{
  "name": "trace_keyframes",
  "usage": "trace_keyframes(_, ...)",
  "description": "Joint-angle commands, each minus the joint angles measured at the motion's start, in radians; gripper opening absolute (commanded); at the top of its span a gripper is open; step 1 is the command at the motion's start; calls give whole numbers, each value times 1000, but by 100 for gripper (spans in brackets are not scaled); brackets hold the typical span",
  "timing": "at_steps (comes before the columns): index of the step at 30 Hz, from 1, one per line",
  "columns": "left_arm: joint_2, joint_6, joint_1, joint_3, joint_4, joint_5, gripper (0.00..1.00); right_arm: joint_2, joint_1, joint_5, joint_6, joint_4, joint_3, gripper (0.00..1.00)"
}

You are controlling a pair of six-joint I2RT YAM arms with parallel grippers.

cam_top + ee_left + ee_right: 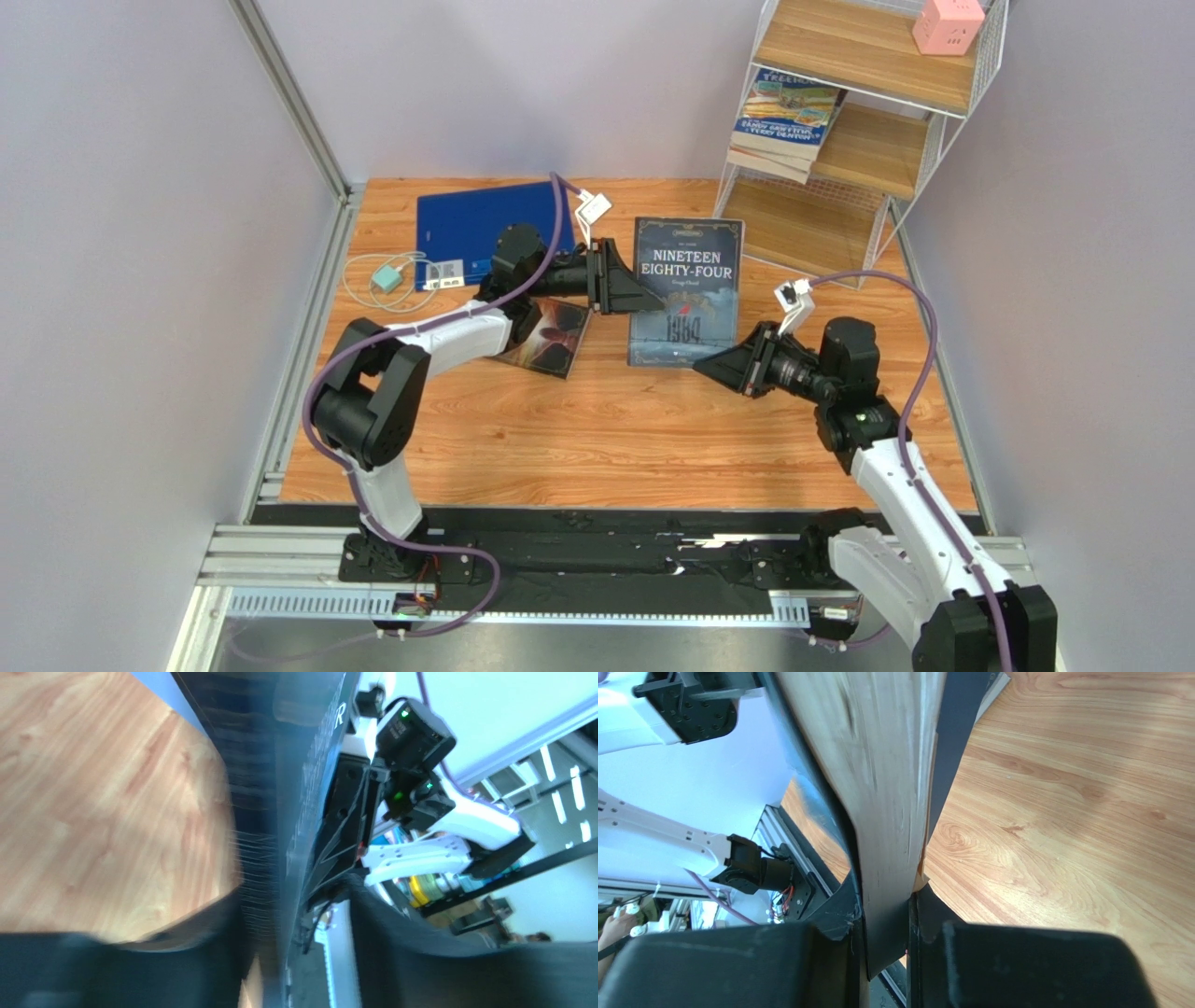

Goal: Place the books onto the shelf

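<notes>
Since shelf stands 1 o'clock, handover likely: right gripper clamps Nineteen Eighty-Four, 5 o'clock corner; left gripper narrow astride 9 o'clock edge, hold unclear

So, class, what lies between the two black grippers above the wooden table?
The navy paperback "Nineteen Eighty-Four", spanning from the left gripper to the right gripper; the top external view shows it.
</notes>
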Motion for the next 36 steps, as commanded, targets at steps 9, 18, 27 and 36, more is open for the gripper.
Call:
trace_keyframes(9,-313,443,73,-5,-717,-452,81,156,-34,167,42,-27,112,0)
trace_keyframes(18,-438,532,73,-78,-843,-498,81,363,-92,179,59,10,259,0)
trace_keyframes(27,-446,543,73,-149,-839,-494,82,518,-143,164,-63,-35,394,0)
trace_keyframes(36,-403,555,73,-154,-835,-448,81,688,-197,164,-88,-9,525,0)
